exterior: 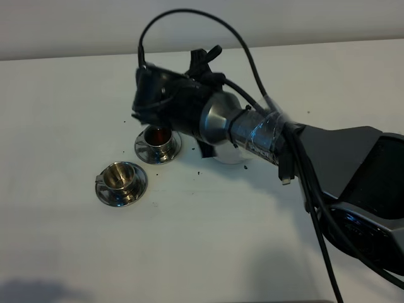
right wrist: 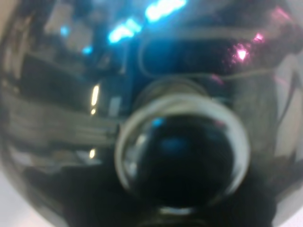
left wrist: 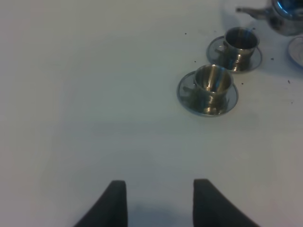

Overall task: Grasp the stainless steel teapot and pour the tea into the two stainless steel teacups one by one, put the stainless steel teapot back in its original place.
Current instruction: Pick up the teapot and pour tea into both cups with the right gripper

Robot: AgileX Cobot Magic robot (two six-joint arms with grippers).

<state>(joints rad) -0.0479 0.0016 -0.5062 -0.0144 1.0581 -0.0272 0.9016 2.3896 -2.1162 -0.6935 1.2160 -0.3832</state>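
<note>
The stainless steel teapot point(left wrist: 285, 15) shows in the left wrist view, off its disc, with its spout point(left wrist: 250, 11) pointing over the far teacup. Its lid knob point(right wrist: 182, 158) fills the right wrist view. In the high view my right arm hides it. My right gripper point(exterior: 165, 96) is over the pot and appears shut on it, though its fingers are hidden. The far teacup point(exterior: 158, 140) point(left wrist: 240, 43) holds dark tea. The near teacup point(exterior: 120, 178) point(left wrist: 213, 85) looks empty. The round steel disc point(exterior: 230, 156) point(left wrist: 297, 49) is bare. My left gripper point(left wrist: 160, 203) is open and empty, away from the cups.
Dark tea specks point(exterior: 201, 170) lie scattered on the white table point(exterior: 208, 240) around the cups. My right arm and its cables point(exterior: 315, 164) stretch across the right half of the table. The table's back edge point(exterior: 76, 55) runs behind the cups.
</note>
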